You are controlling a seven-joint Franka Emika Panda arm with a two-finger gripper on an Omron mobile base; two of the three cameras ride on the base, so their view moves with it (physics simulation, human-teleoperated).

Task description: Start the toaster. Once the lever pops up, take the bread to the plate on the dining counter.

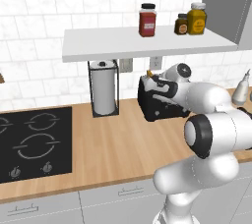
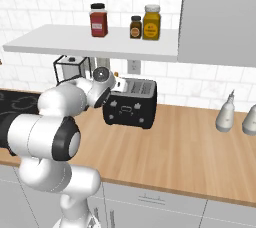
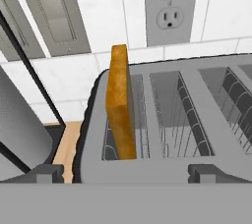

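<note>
The bread (image 3: 120,105) is seen standing tall in the end slot of the toaster (image 2: 131,103), so it looks ready to be taken out. The gripper (image 3: 125,173) is held low over the toaster, its fingers spread wide and holding nothing. Next, the bread must be pinched between them and lifted straight up.

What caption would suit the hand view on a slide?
Hand camera over the toaster: the bread stands upright in the leftmost slot, wall outlet behind, open jaws low at the near edge.
</note>
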